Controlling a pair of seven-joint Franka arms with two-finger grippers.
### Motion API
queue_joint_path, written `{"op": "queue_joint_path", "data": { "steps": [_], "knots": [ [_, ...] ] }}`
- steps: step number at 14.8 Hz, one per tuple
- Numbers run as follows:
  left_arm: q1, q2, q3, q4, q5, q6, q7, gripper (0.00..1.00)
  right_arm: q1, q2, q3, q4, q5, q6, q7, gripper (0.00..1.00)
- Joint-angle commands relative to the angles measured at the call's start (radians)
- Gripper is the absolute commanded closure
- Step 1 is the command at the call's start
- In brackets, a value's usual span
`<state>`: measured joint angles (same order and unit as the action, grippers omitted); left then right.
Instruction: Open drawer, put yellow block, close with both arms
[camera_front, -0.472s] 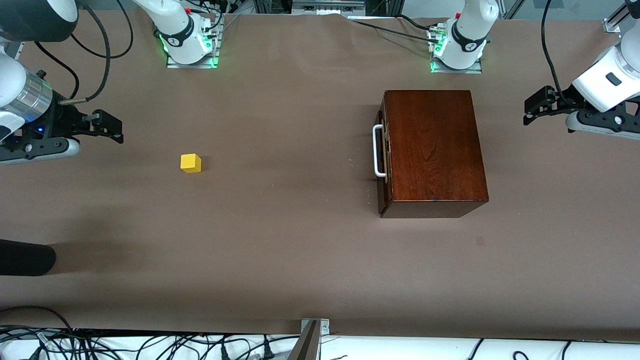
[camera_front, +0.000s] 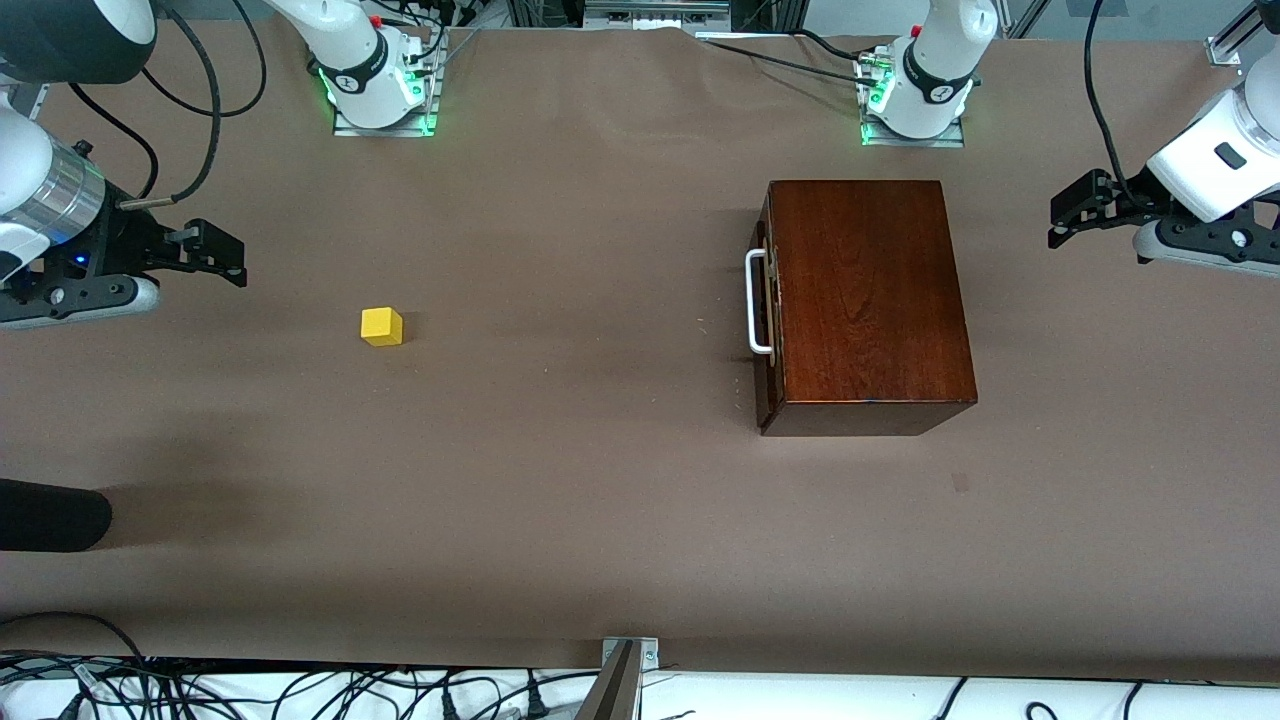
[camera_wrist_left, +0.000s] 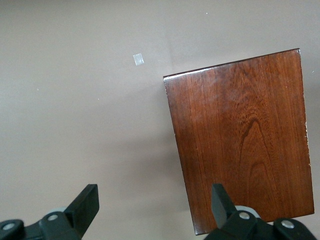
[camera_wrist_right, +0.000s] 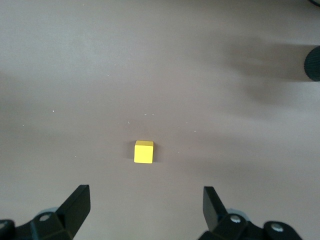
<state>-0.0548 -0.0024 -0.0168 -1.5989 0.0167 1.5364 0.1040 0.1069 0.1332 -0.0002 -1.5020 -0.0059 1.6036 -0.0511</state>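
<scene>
The drawer sits pushed fully into its wooden box — only the dark front and white bar handle show, facing the right arm's end of the surface. The yellow block rests alone on the surface toward that same end, well apart from the box. The right gripper hangs in the air near the block, fingers spread wide and holding nothing. The left gripper hovers over the left arm's end of the surface, beside the box — released as well, nothing between its fingers.
</scene>
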Motion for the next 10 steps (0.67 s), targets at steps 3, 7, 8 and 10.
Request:
{"op": "queue_joint_path", "data": {
  "steps": [3, 7, 8, 10],
  "knots": [
    [-0.002, 0.025, -0.002, 0.043, 0.02, -0.028, -0.004, 0.0, -0.006, 0.005, 0.003, 0.02, 0.007, -0.01, -0.009, 0.0],
    [-0.003, 0.027, -0.003, 0.043, 0.025, -0.047, -0.001, 0.0, -0.006, 0.005, 0.003, 0.02, 0.007, -0.01, -0.009, 0.0],
    [-0.005, 0.027, -0.003, 0.042, 0.025, -0.05, -0.001, 0.0, -0.007, 0.005, 0.003, 0.02, 0.007, -0.01, -0.009, 0.0],
    [-0.007, 0.036, -0.005, 0.042, 0.025, -0.053, -0.001, 0.0, -0.006, 0.005, 0.003, 0.02, 0.007, -0.01, -0.009, 0.0]
  ]
}}
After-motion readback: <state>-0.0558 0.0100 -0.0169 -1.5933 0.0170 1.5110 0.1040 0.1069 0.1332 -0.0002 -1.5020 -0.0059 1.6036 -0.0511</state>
